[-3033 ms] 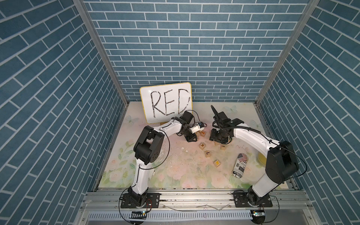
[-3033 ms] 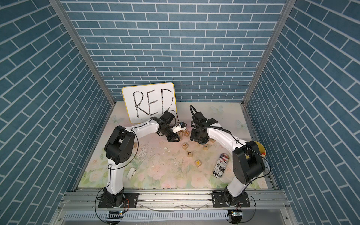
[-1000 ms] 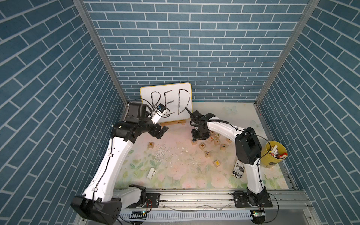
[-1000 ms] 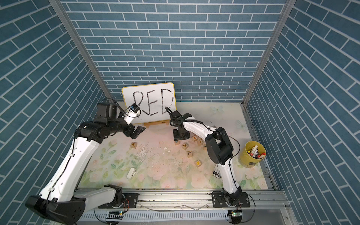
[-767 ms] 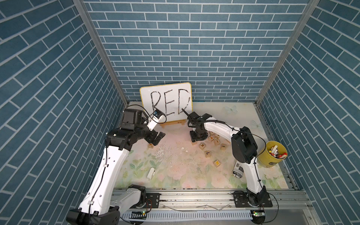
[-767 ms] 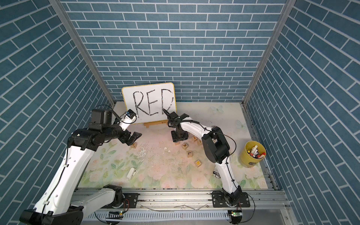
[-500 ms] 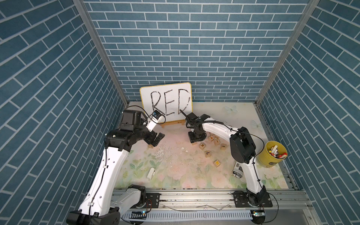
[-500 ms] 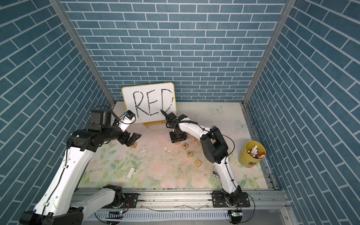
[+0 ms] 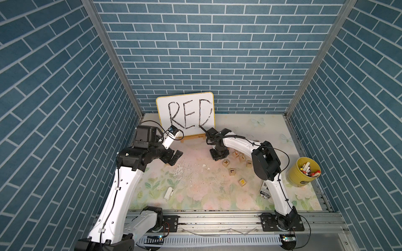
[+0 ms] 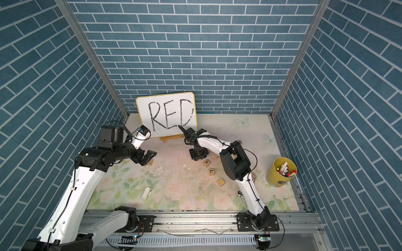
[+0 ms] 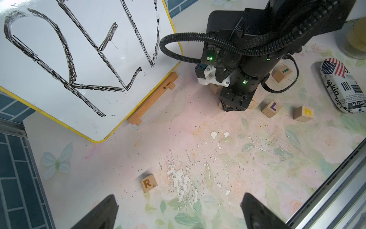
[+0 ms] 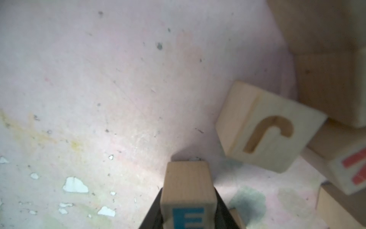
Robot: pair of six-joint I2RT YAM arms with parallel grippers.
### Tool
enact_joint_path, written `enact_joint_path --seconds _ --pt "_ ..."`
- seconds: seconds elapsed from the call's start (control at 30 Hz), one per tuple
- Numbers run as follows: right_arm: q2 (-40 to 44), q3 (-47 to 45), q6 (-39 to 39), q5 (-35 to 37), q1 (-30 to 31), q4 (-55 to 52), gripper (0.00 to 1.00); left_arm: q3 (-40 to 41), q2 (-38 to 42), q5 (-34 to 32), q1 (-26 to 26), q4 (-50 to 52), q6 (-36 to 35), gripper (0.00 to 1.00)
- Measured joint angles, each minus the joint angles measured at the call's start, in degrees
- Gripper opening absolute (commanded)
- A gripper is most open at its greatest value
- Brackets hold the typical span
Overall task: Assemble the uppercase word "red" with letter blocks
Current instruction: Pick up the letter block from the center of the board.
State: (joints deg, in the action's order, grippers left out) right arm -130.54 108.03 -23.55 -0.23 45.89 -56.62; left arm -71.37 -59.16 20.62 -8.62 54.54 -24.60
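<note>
Letter block R (image 11: 148,182) lies alone toward the bench's (image 11: 198,138) left edge, beneath the wide-open left pincer (image 11: 179,198). Right pincer (image 12: 188,210) clamps letter block E (image 12: 188,188) near the middle of the bench. D, not made out, seems unplaced.

The whiteboard (image 9: 185,115) stands at the back of the table (image 9: 195,191). Before it, leftward, the R block (image 11: 148,183) lies by the left pincer (image 9: 174,157). Right of centre the other letter blocks (image 9: 232,171) cluster, the E block (image 12: 188,190) in the right pincer (image 9: 219,156), seemingly at their left edge.
</note>
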Motion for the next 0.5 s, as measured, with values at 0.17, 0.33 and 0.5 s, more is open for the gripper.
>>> enact_joint_path --seconds 0.17,0.33,0.5 --pt "-1.01 2.29 0.02 0.52 0.35 -1.09 0.3 0.59 0.7 -0.22 0.26 0.04 0.0 0.99" --pt "-3.82 8.5 -0.2 0.63 1.95 -3.61 0.3 0.55 1.2 -1.57 1.57 0.0 1.27 0.99" --pt "-7.85 18.36 -2.69 -0.72 5.07 -6.27 0.3 -0.81 1.2 -4.42 4.85 -0.22 4.46 0.99"
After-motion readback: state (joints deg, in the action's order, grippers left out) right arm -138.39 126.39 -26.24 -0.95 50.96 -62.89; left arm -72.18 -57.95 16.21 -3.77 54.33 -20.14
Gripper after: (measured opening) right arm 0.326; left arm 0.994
